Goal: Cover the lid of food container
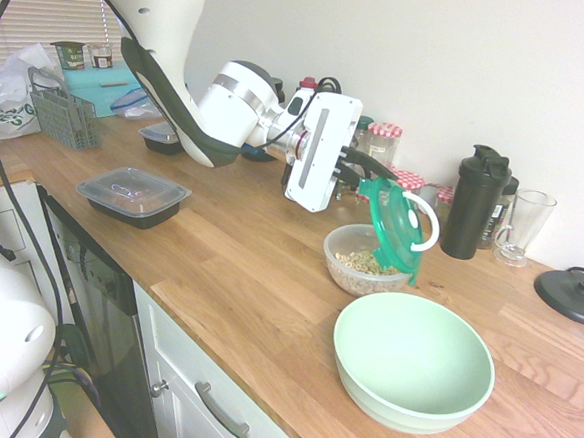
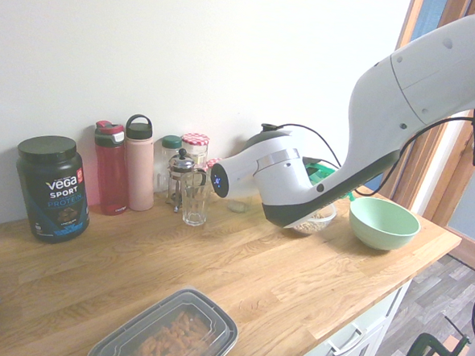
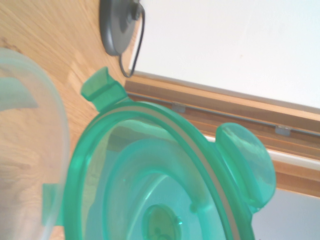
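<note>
The fingers [image 1: 368, 180] grip the lid [image 1: 395, 232] by its upper rim, holding it nearly upright over the container [image 1: 365, 261], so it needs tilting flat.

The first exterior view looks down along the wooden counter [image 1: 259, 267] from my base end, fairly near, facing the white wall; my arm enters from its left. The second exterior view stands at the opposite end, lower and further back, so my arm enters from its right. Both take in the mint bowl [image 1: 412, 360] [image 2: 383, 222] and the jars by the wall. My wrist view sits very close behind the green lid [image 3: 150, 175], facing along the counter toward the door frame.
</note>
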